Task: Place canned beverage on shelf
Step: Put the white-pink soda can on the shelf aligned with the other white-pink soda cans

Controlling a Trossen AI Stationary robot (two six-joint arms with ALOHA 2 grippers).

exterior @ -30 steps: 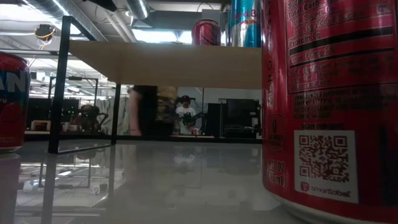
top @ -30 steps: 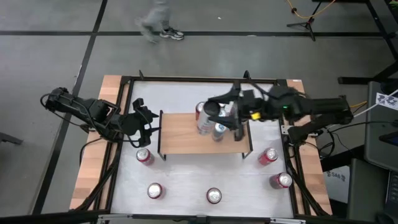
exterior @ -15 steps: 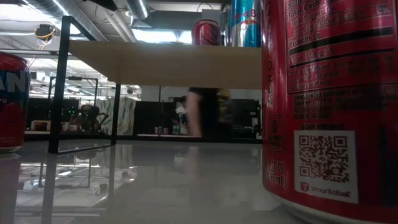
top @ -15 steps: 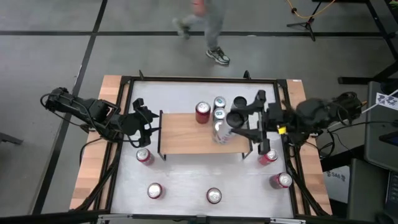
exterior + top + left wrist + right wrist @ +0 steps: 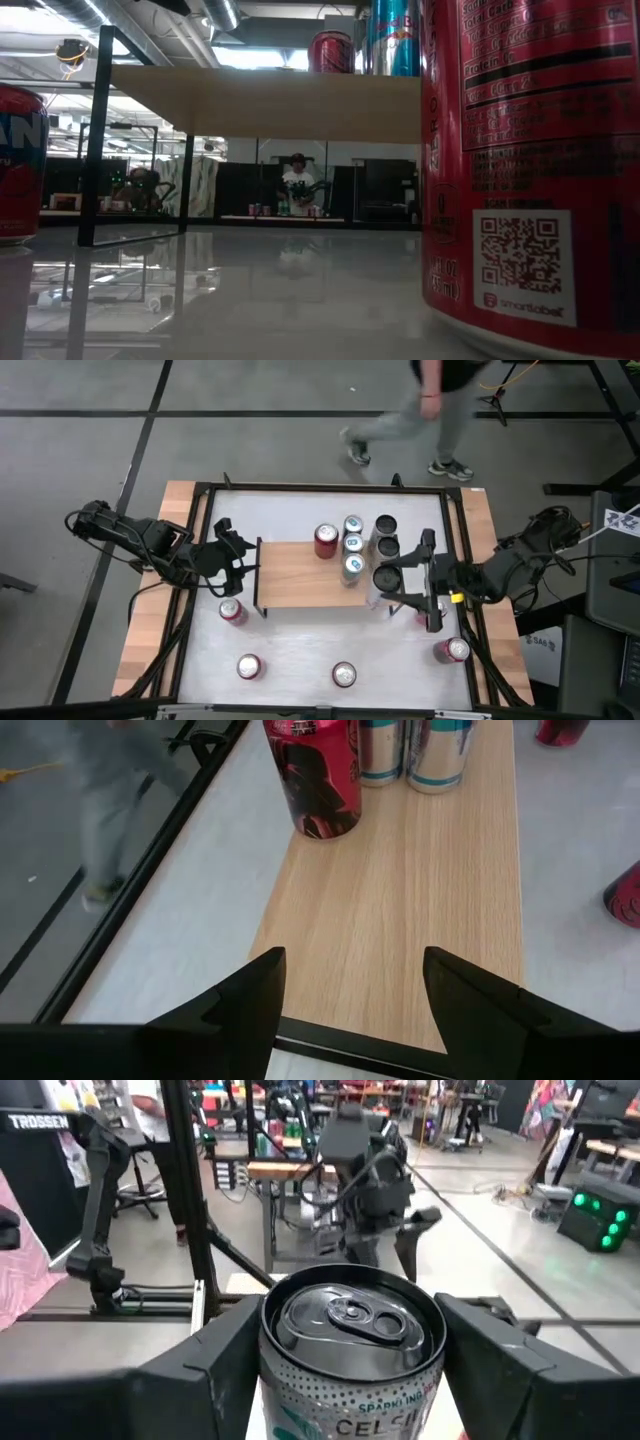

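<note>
The shelf point(image 5: 300, 585), a light wooden board on black legs, stands mid-table. On it stand a red can point(image 5: 325, 540), three silver cans point(image 5: 352, 544) and, at its right end, two dark-topped cans point(image 5: 386, 536). My right gripper point(image 5: 395, 580) point(image 5: 350, 1305) is level over the shelf's right end, shut on a white canned beverage with a dark lid point(image 5: 387, 577) point(image 5: 352, 1320). My left gripper point(image 5: 240, 560) point(image 5: 350, 960) waits at the shelf's left end point(image 5: 390, 920), open, with nothing between its fingers. My right gripper pinches the can's side wall point(image 5: 282, 1380) between its two fingers, just below the rim. The fingers come level from the table's right side, one on each side of the can. The can is upright. Its lower part is out of view, but it is held clear of the shelf.
Red cans stand on the white tabletop near the shelf: point(image 5: 232, 610), point(image 5: 248, 666), point(image 5: 343, 675), point(image 5: 455, 650), and one partly under my right gripper point(image 5: 432, 612). A black frame point(image 5: 300, 487) rims the table. A person point(image 5: 430, 400) walks past the far edge.
My right gripper has swung from over the middle of the shelf toward the table's right and near edges, turning as it went. The dark-topped can between its fingers has gone along upright. The person beyond the far edge has walked to the right.
</note>
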